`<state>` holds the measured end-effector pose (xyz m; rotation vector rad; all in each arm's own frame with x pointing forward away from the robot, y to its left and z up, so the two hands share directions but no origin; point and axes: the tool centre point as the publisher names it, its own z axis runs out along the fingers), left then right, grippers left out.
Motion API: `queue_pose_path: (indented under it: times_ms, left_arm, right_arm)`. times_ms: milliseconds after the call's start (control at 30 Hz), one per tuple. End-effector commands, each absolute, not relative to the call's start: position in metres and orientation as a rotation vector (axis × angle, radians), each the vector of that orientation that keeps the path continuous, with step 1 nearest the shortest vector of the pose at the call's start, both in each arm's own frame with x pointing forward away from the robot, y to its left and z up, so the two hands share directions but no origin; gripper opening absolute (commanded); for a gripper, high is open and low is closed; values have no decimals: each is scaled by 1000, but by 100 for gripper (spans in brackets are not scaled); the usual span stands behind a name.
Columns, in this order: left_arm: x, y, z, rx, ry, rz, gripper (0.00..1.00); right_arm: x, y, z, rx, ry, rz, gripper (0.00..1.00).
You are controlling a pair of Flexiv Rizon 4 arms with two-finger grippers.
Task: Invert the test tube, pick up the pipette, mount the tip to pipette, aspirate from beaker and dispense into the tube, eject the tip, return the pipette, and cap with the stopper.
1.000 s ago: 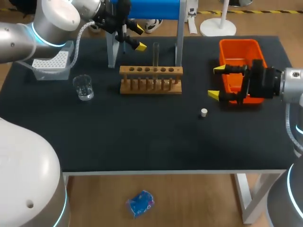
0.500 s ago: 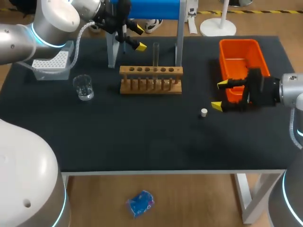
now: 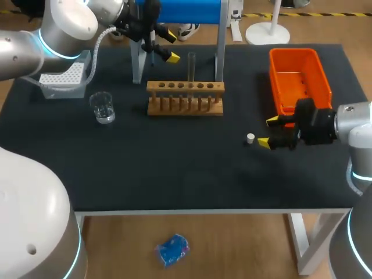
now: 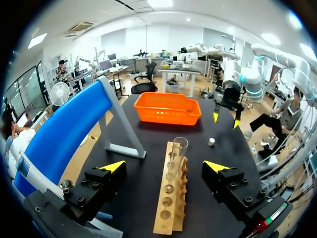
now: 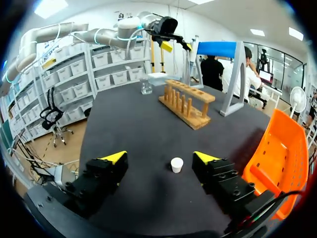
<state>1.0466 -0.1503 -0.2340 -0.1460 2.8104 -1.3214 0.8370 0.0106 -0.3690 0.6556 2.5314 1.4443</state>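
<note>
Left tool [image 3: 170, 46] released, fingers spread wide, nothing between them; held up at the far side of the surface [image 3: 174, 168], above the wooden rack [image 3: 185, 97] and just beside the blue-topped stand [image 3: 220, 52]; in the left wrist view the rack runs ahead from under the tool; pipette not made out in any view.

Test tube [image 3: 190, 67] upright in one of the rack's holes, open mouth up, no cap on it; clear of both tools.

Right tool [image 3: 267, 132] released too, fingers well apart, low over the surface just beside the near end of the orange bin [image 3: 299, 75]; grasping nothing.

Stopper [image 3: 250, 138] small, white, standing on the bare surface just ahead of the right tool; in the right wrist view it sits in line with the gap between the two yellow tips, touching neither.

Beaker [image 3: 103, 107] clear glass, upright, on the left part of the surface, well apart from the rack; liquid level cannot be told.

Tip box [image 3: 61, 78] at the far left corner, behind the beaker, under the left arm.
</note>
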Motion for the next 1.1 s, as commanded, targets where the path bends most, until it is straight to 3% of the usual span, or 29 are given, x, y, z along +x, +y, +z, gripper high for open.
queue_pose_path:
  times_ms: [33,267,333,633,1100]
  left_arm:
    - [1047,-150,-233,-146,2817,-1317,100]
    - [1047,-150,-233,-146,2817,-1317,100]
    - [1047,-150,-233,-146,2817,-1317,100]
    - [1047,-150,-233,-146,2817,-1317,100]
    - [1047,-150,-233,-146,2817,-1317,100]
  right_arm:
    - [843,20,-387,685,2535,1417,78]
    - [849,25,-403,704,2548,1398,81]
    - [850,25,-407,709,2548,1396,72]
    - [855,26,-413,725,2553,1374,72]
    - [863,28,-420,735,2560,1352,60]
